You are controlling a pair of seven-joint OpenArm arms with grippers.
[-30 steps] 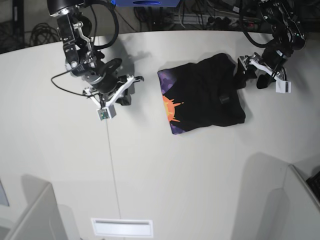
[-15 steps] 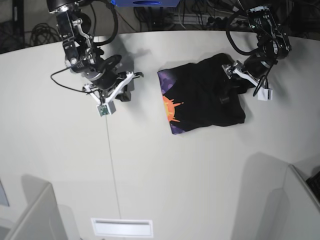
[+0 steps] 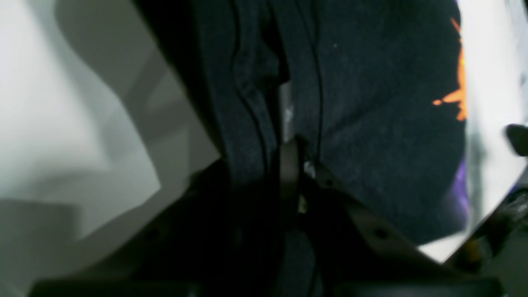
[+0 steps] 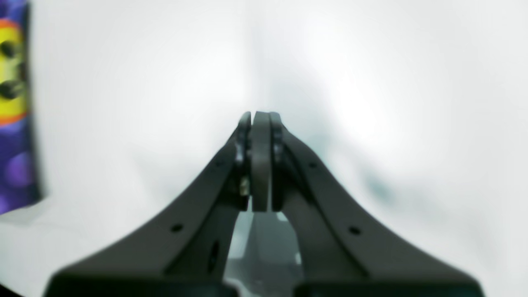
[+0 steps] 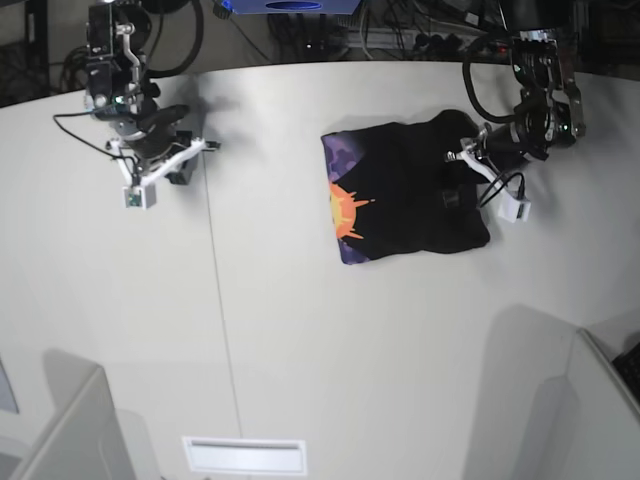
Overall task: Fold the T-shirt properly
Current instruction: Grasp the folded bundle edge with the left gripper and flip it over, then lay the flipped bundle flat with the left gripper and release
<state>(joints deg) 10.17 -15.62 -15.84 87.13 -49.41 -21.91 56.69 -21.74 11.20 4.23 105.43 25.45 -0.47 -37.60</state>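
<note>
Black cotton shirt, soft, light and limp, lies part-folded on the white table, sunburst print on its edge facing the right arm. Left gripper has closed on layered cloth at the opposite edge; right gripper is shut, empty, well apart. Hems and corners probably give the surest hold; pinching several layers risks dragging the stack.

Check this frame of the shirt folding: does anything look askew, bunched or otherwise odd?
The T-shirt is not a neat rectangle: its edges run slanted and it lies rotated on the table. At its edge by the left gripper, the cloth is bunched into ridges between the jaws. The right gripper is shut and empty, off the shirt.
</note>
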